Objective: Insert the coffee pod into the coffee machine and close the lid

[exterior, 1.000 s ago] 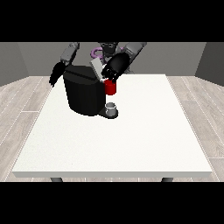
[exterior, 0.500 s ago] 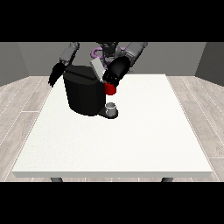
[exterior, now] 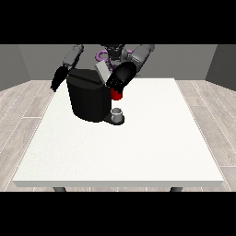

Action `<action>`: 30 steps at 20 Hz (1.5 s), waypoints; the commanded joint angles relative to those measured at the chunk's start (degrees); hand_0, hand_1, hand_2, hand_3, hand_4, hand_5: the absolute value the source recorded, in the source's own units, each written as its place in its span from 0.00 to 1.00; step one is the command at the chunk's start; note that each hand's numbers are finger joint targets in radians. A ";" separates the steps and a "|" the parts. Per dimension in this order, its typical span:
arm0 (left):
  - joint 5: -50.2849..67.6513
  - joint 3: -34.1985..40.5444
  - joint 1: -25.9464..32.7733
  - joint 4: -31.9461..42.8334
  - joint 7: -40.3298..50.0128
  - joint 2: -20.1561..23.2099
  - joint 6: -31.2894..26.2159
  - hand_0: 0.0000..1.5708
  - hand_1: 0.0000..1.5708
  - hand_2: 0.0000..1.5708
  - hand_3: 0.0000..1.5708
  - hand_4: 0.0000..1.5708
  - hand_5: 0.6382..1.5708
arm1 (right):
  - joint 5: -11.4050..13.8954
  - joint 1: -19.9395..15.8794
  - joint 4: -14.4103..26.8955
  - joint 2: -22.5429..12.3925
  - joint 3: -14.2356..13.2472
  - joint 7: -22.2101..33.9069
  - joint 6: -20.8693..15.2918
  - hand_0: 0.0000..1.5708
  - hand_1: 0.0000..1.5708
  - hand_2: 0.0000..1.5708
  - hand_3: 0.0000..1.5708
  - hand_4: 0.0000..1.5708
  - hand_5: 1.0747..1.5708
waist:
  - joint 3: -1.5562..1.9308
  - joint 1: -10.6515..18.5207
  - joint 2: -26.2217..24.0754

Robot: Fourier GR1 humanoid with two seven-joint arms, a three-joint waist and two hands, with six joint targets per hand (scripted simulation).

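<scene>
White tabletop (exterior: 138, 152) fills most of the front view, with wood-look floor (exterior: 23, 106) on both sides and grey walls behind. Black coffee machine (exterior: 88, 96) stands on the tabletop's far part, towards the view's left. Its grey lid (exterior: 102, 72) is raised and tilted over the top. A low base juts from the machine's front, and a small grey cup (exterior: 117, 113) stands on it. Whether this grey thing is the pod cannot be told. No coffee pod shows plainly anywhere on the tabletop.

A red thing at the machine (exterior: 116, 95) sits just above the cup, at the machine's front right corner as seen. A purple ring-like thing (exterior: 100, 56) shows behind the lid, close to the robot's torso; what it is cannot be told.

Robot hand at the view's right (exterior: 120, 77) reaches down from a grey forearm, over the machine's top edge. It lies between the lid and the red thing, touching or overlapping the red thing's upper side. Its fingers appear as one dark mass, so spread or pinching cannot be told.

Robot hand at the view's left (exterior: 58, 79) hangs beside the machine's left side, just off the tabletop's far left corner, pointing downwards. Its finger pose cannot be told either. Nothing shows in it.
</scene>
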 commanded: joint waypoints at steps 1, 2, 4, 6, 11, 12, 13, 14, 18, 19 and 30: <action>-0.03 0.27 -3.13 -0.68 0.89 -1.47 1.09 0.78 0.78 0.76 0.60 0.00 1.00 | 0.70 -2.81 1.68 -0.13 -0.80 -1.52 -1.46 0.00 0.00 0.00 0.00 0.00 1.00 | -0.04 0.47 1.83; -0.44 0.37 1.91 0.41 -0.20 -2.47 4.62 0.79 0.79 0.77 0.61 0.00 1.00 | -0.53 0.38 -1.35 0.45 0.28 0.97 0.33 0.00 0.00 0.00 0.00 0.00 1.00 | -0.07 -0.92 -0.77; -0.61 0.66 1.39 0.16 -2.42 -0.73 5.08 0.77 0.77 0.75 0.62 0.00 1.00 | 0.48 1.31 -1.40 0.23 1.27 -1.45 0.57 0.00 0.00 0.00 0.00 0.04 1.00 | -0.07 -1.04 1.18; -1.00 -0.20 -1.02 -0.51 -1.29 -2.02 3.57 0.78 0.78 0.77 0.62 0.00 1.00 | 1.04 -2.40 0.92 -0.49 -0.02 1.56 -0.60 0.00 0.00 0.00 0.00 0.05 1.00 | -0.06 0.47 1.13; -2.47 -1.17 -0.27 -1.63 -7.02 2.56 2.88 0.69 0.69 0.68 0.51 0.00 1.00 | -0.19 -0.13 1.64 -1.45 -1.66 -2.86 -0.03 0.00 0.00 0.00 0.00 0.00 1.00 | -0.04 1.42 2.60; -3.63 -1.16 -0.87 -0.35 -4.85 1.95 5.26 0.66 0.66 0.67 0.47 0.00 1.00 | 1.04 -1.73 -0.27 0.16 0.50 0.13 -0.79 0.00 0.00 0.00 0.00 0.05 1.00 | -0.06 -0.47 3.33; -3.51 -1.23 0.89 -0.32 -6.92 1.76 6.05 0.64 0.64 0.65 0.46 0.00 1.00 | 1.99 -1.67 -0.97 -0.56 0.45 1.56 -1.43 0.00 0.00 0.00 0.00 0.05 1.00 | -0.08 0.44 2.33; -3.57 -0.63 -1.16 0.17 -5.36 2.60 5.26 0.59 0.59 0.62 0.44 0.00 1.00 | 1.66 -1.90 -0.61 -0.09 0.60 1.11 -1.20 0.00 0.00 0.00 0.00 0.14 1.00 | -0.06 -0.67 3.06; -5.25 -1.32 0.58 -0.17 -7.15 3.95 7.73 0.00 0.00 0.44 0.35 0.00 1.00 | 1.22 -1.30 -0.85 -0.17 0.49 -1.20 -0.75 0.00 0.00 0.00 0.00 0.12 1.00 | -0.06 0.17 4.10; -5.01 -1.07 -0.94 -0.04 -5.05 2.74 6.91 0.00 0.00 0.43 0.34 0.00 1.00 | 0.78 -2.77 0.19 -2.15 -0.82 0.17 0.40 0.00 0.00 0.00 0.00 0.10 1.00 | -0.05 -0.72 3.49; -5.14 -1.70 1.74 -0.23 -3.85 -0.85 4.95 0.00 0.00 0.21 0.14 0.00 1.00 | 0.88 0.91 5.17 -0.67 -1.87 -1.62 -1.59 0.00 0.00 0.00 0.00 0.00 1.00 | -0.04 3.17 -1.78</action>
